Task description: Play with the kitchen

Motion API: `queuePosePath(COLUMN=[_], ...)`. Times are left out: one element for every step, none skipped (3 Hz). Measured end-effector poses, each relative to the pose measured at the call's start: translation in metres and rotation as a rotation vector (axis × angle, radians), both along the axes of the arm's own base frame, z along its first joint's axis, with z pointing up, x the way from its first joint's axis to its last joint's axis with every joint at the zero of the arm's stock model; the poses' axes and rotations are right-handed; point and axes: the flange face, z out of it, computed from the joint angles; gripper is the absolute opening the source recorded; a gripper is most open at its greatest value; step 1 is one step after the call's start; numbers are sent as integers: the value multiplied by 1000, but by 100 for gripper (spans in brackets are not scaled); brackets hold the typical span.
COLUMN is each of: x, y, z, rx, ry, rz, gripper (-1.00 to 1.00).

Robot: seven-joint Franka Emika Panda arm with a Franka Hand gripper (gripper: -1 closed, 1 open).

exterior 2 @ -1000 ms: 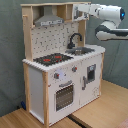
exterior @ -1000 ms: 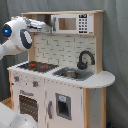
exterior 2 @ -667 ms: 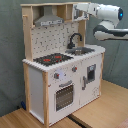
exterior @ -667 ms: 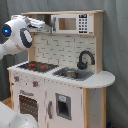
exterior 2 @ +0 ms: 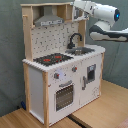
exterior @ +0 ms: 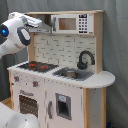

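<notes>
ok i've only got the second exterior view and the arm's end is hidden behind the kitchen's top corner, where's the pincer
Observer: In the first exterior view the pincer is up in front of the grey hood, above the stove.
Operator: is it at the microwave
Observer: No, the microwave starts just to the first exterior view's right of it.
Operator: microwave door open
Observer: It looks shut, flush with the keypad.

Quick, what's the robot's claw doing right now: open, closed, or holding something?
Gripper: up at the top shelf of the kitchen; whether it is open, closed or holding anything cannot be told.
</notes>
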Motion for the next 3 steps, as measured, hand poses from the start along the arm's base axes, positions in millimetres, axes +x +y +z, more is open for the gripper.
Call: queuePosePath(x=[-1,-3,-3], y=[16,25,33], z=[3,2,-2], rx=[40,72,110], ry=[-43,-73,-100], rz=[-5,-14,-28], gripper=[100,100,100])
